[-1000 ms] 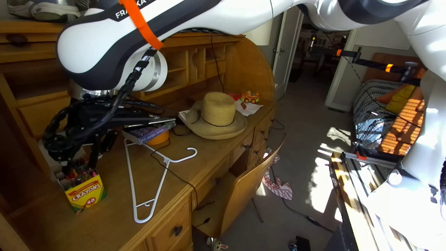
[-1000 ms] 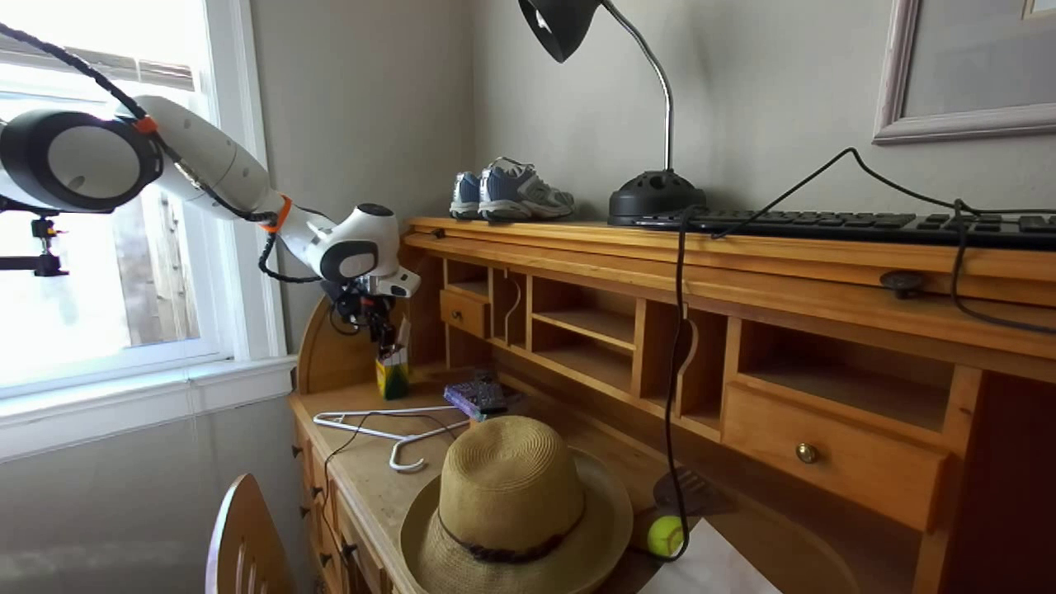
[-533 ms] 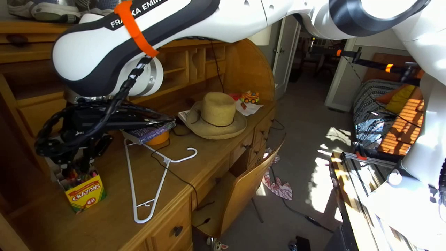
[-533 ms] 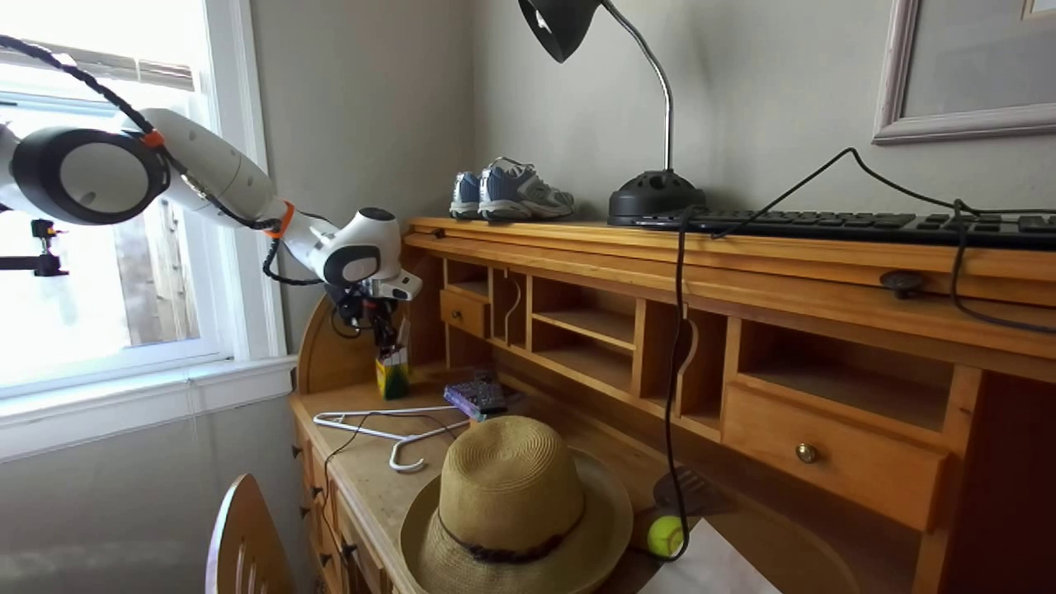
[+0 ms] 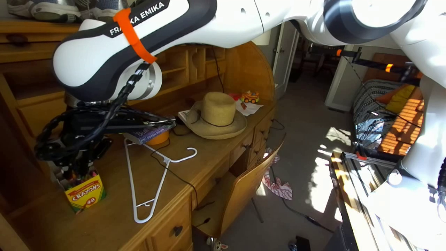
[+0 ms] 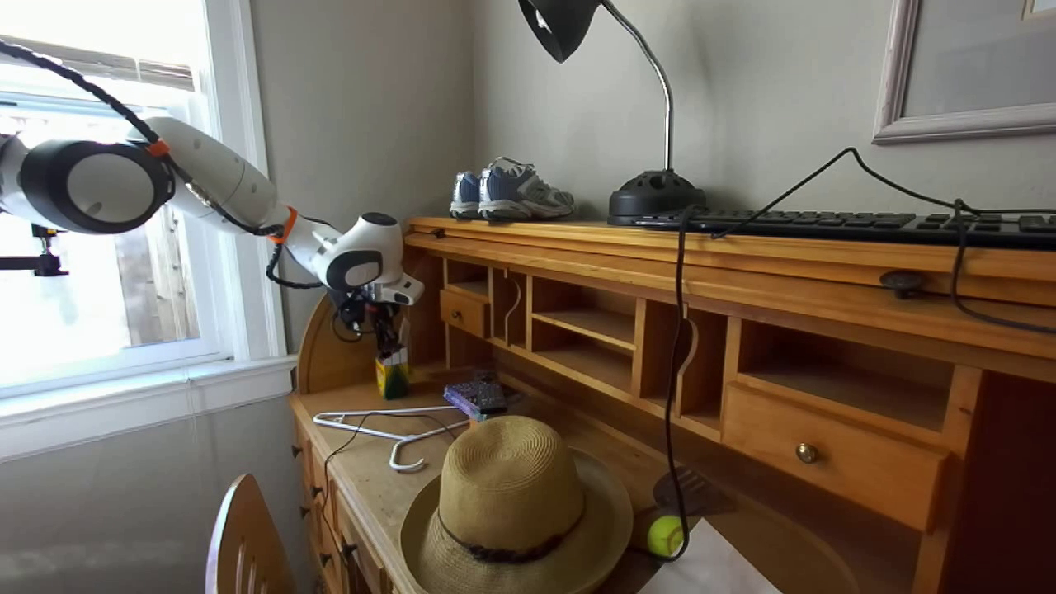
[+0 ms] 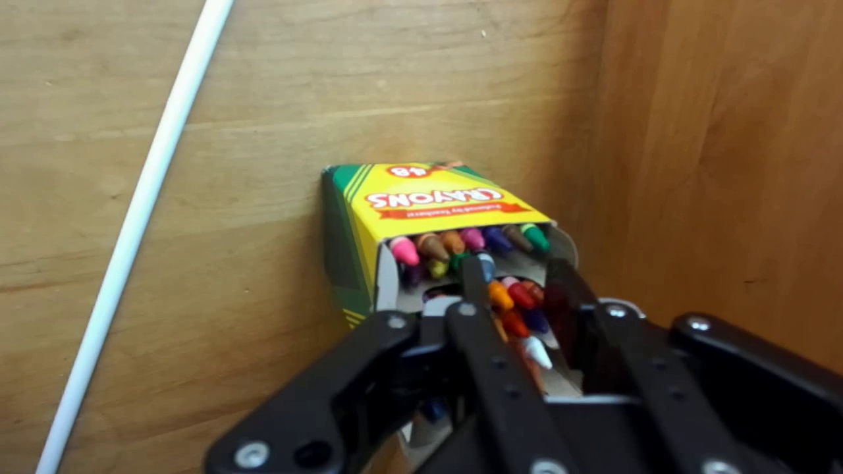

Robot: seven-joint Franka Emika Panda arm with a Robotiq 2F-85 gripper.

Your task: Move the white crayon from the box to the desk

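The gripper [image 7: 518, 283] points down at the open top of the box [image 5: 85, 193], its fingers [image 7: 473, 280] spread, a clear gap between them. In the wrist view the white crayon [image 7: 537, 352] shows in that gap, its tip among the others in the box; whether either finger touches it cannot be told, nor how deep the fingertips reach. Orange, red and dark blue crayons [image 7: 500, 296] fill the gap too. Just past the fingertips, along the printed wall, runs a row of pink, brown, orange, blue and green tips.

The box stands upright on the desk [image 5: 116, 195], beneath the gripper. Near the gripper, apart from the box, the hanger [image 5: 167, 161] lies flat. The book [image 5: 150, 134] is near the gripper too, an orange thing [image 5: 159, 138] showing beneath it.

The hat [image 5: 218, 115] sits well apart from the gripper, and the toy [image 5: 250, 97] farther off than the hat. In an exterior view the ball [image 6: 665, 536] lies near the hat, also well apart from the gripper. The chair [image 5: 242, 184] stands at the front of the desk, lower than the gripper and well apart from it. Higher than the gripper, on top of the desk, are the shoes [image 6: 516, 198], the lamp [image 6: 656, 196] and the keyboard [image 6: 825, 221].
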